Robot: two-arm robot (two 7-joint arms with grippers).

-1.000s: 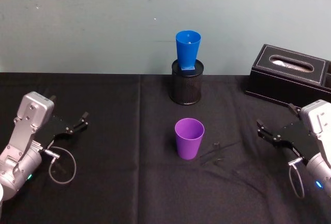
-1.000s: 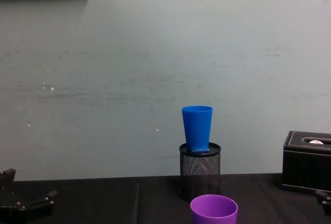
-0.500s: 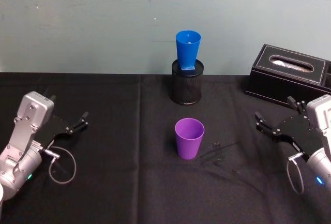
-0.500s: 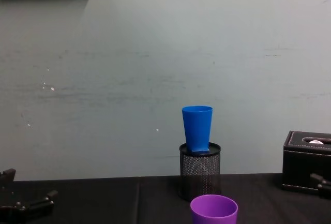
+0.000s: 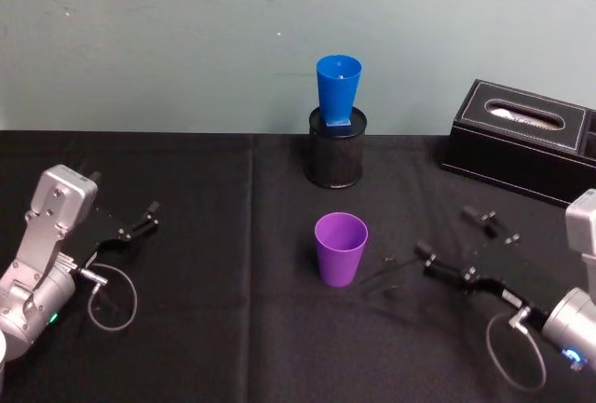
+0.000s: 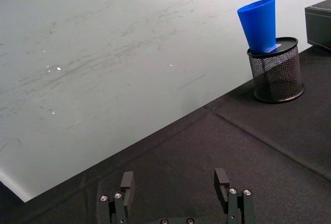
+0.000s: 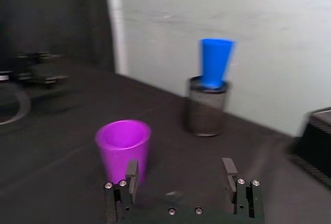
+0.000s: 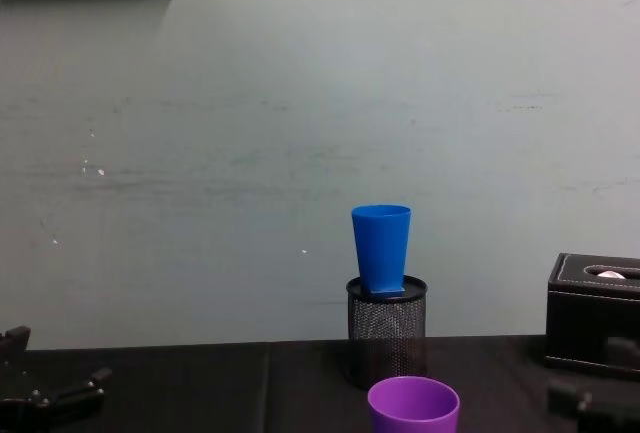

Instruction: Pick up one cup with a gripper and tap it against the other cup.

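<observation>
Cups: two, a purple cup point(image 5: 341, 248) and a blue cup point(image 5: 337, 88)
Purple cup: upright at mid-desk point(image 5: 205, 338), nothing touching it
Blue cup: upright on top of the one mesh holder point(image 5: 336, 156), behind the purple cup
Hands: two
Right hand point(image 5: 450, 235): low, near the purple cup's right, fingers spread wide, holding nothing
Left hand point(image 5: 140, 220): at the desk's left, well apart from both cups, fingers apart, empty
Box point(image 5: 521, 138): one, black, far right

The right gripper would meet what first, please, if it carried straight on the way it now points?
The open right gripper would likely meet the purple cup first, off-centre in line with one finger; depth is uncertain.
</observation>
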